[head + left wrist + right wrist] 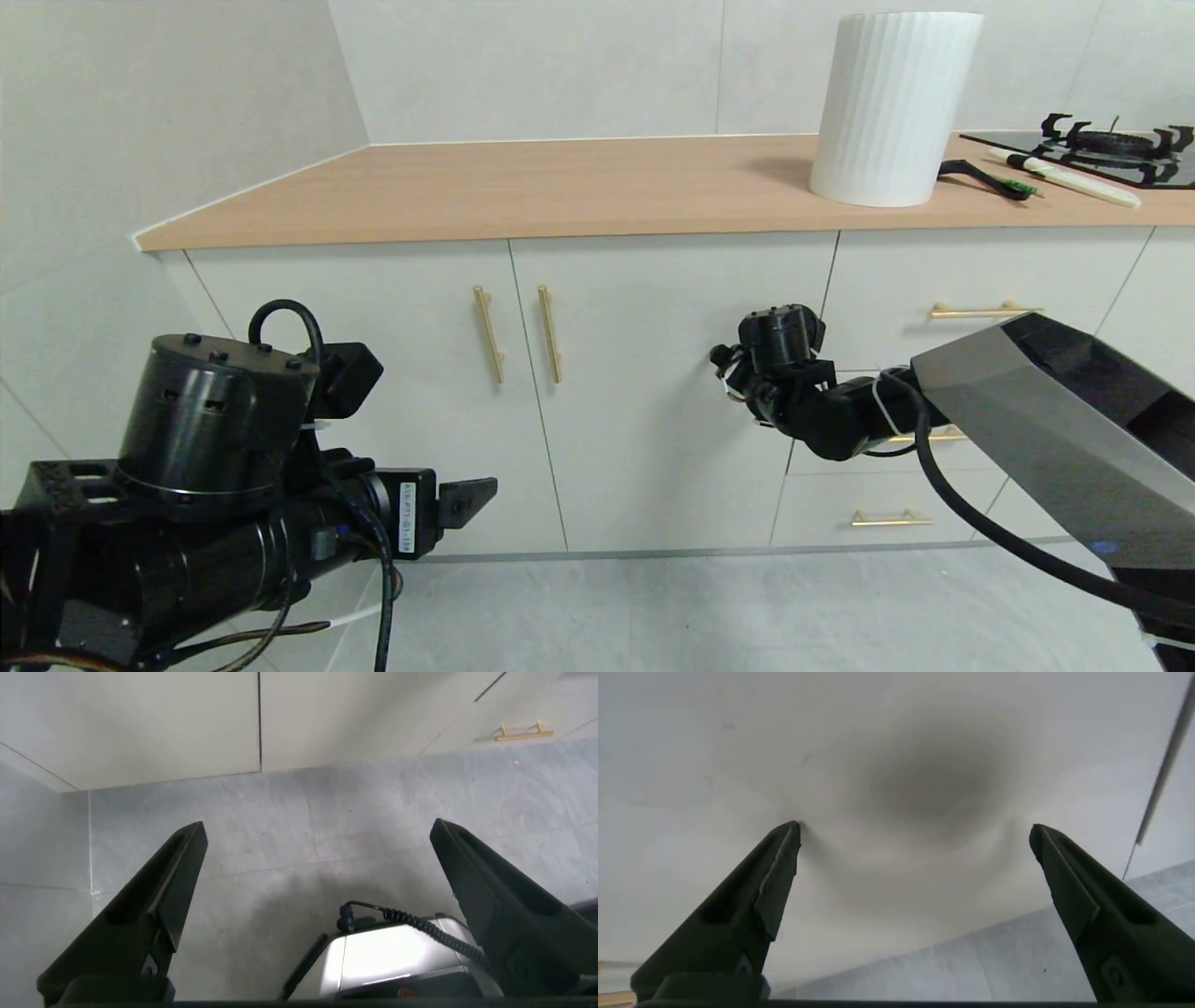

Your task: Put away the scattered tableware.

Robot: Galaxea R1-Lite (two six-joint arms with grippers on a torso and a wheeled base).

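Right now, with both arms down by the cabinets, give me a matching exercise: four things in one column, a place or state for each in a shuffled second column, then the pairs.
Things
1. white ribbed container
2. gas burner
3. left claw
4. right claw

Places or states
A. open, close up against a white cabinet door
B. upright on the wooden counter
C. open, facing grey floor tiles
D. at the counter's right end

Pairs: 1-B, 2-D, 3-C, 4-A
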